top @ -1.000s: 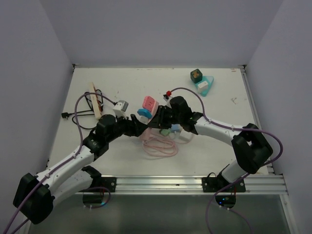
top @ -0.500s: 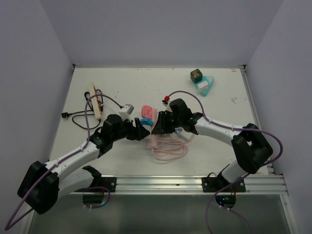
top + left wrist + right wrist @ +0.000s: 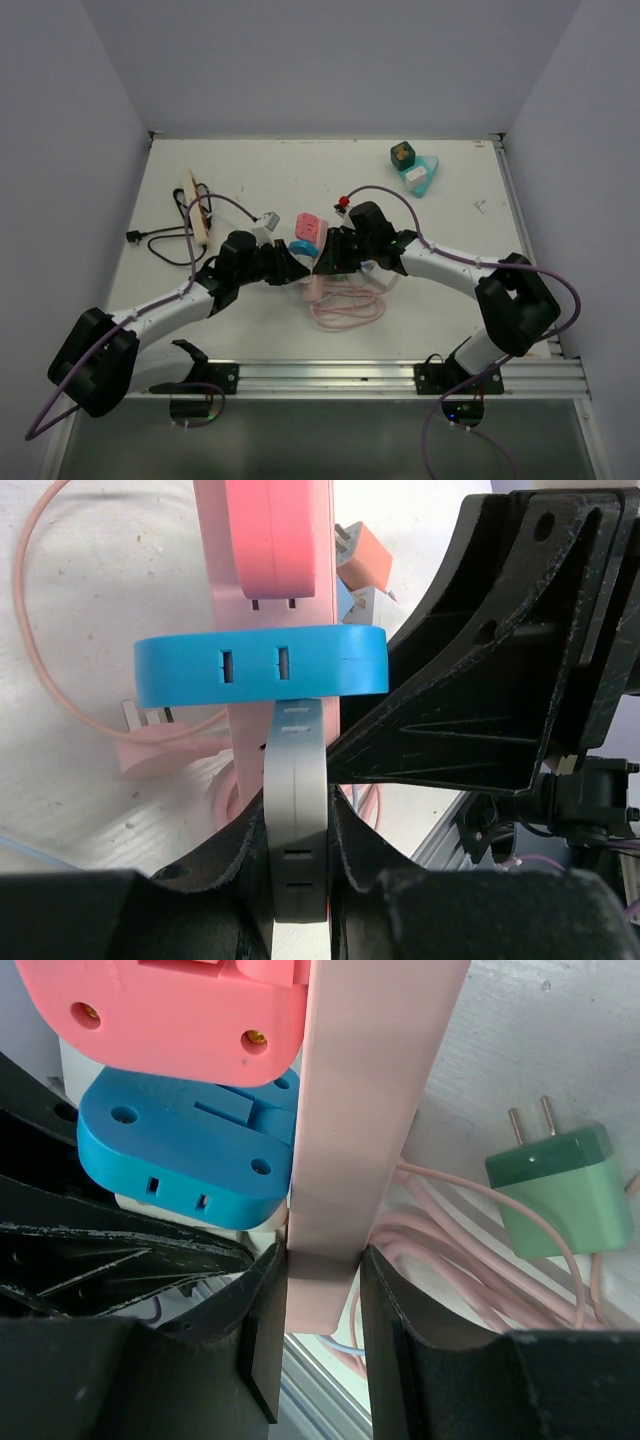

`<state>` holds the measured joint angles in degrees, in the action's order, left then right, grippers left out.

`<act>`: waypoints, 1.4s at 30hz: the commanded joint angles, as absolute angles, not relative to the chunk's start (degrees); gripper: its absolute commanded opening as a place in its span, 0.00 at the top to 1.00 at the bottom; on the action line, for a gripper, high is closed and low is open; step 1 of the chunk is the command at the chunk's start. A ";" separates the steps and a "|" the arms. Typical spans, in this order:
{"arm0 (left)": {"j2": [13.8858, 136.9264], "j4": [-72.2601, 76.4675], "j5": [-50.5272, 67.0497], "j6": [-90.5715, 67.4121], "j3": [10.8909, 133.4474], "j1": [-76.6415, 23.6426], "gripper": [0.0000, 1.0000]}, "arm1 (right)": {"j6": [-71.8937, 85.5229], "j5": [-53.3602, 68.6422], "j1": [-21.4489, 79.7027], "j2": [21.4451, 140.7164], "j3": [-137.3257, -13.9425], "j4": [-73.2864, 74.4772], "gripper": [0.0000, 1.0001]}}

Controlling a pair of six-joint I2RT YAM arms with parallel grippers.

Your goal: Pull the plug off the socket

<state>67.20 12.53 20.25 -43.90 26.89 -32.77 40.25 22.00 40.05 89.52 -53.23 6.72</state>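
two claws on one strip: our right gripper (image 3: pixel 322 1300) is clamped on the pale pink plastic power strip (image 3: pixel 370 1110), and our left gripper (image 3: pixel 297 830) squeezes the flat grey plug (image 3: pixel 295 750) sitting against that strip, right below the round blue plug (image 3: pixel 262 665). we see a green two-pin plug (image 3: pixel 555 1195) lying loose beside the strip.

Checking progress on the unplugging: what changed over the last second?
The left arm swung right, toward the pink power strip, and the pink cable coil slid right. The right arm moved down slightly, right gripper on the strip; the left gripper grips the grey plug.
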 commanded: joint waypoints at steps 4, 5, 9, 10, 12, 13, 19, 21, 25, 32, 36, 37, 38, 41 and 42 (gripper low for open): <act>67.33 21.79 19.95 -48.60 27.33 -32.96 1.00 | 40.87 23.47 40.25 85.00 -53.26 3.96 0.65; 67.15 22.14 19.17 -49.30 27.33 -32.96 1.00 | 41.04 23.47 40.17 84.73 -52.83 3.87 0.56; 66.89 23.90 17.06 -50.62 27.77 -33.13 1.00 | 40.96 22.94 40.17 83.06 -51.60 4.75 0.40; 66.88 24.34 16.70 -50.89 27.77 -33.13 1.00 | 41.04 22.94 40.34 82.80 -51.33 4.75 0.39; 67.06 25.13 15.39 -51.94 27.86 -33.22 1.00 | 41.22 22.85 40.25 82.53 -50.80 4.75 0.35; 67.06 25.57 15.12 -52.47 27.69 -33.40 1.00 | 41.31 22.85 40.34 82.70 -50.63 4.83 0.34; 67.50 28.65 12.31 -55.90 27.77 -33.66 1.00 | 41.49 22.33 40.60 83.85 -50.10 3.95 0.30; 67.50 29.00 11.43 -56.60 28.30 -33.75 1.00 | 41.31 21.89 40.69 84.11 -50.01 3.52 0.30; 67.67 29.00 9.85 -56.86 29.09 -34.27 1.00 | 41.13 22.15 40.96 85.42 -51.06 2.81 0.31; 67.85 29.97 8.88 -57.92 30.32 -34.98 1.00 | 40.25 21.18 41.92 88.94 -54.31 2.37 0.36; 67.24 29.62 8.70 -58.18 30.76 -35.24 1.00 | 40.34 20.30 42.01 89.91 -54.49 1.50 0.45; 67.15 29.53 8.70 -58.18 30.67 -35.33 1.00 | 40.25 19.61 42.01 89.91 -54.67 1.49 0.48; 66.80 29.27 8.70 -58.18 30.59 -35.33 1.00 | 40.08 19.16 42.01 90.00 -54.84 1.58 0.58; 65.66 28.30 8.61 -58.36 30.24 -35.51 1.00 | 39.29 16.80 41.92 90.17 -55.46 3.33 0.80; 65.22 27.52 8.61 -58.36 30.15 -35.51 1.00 | 39.03 16.35 41.92 90.00 -55.63 3.77 0.86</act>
<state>68.18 21.17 8.67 -57.01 27.14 -34.70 40.27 20.01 41.80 89.82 -52.71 5.13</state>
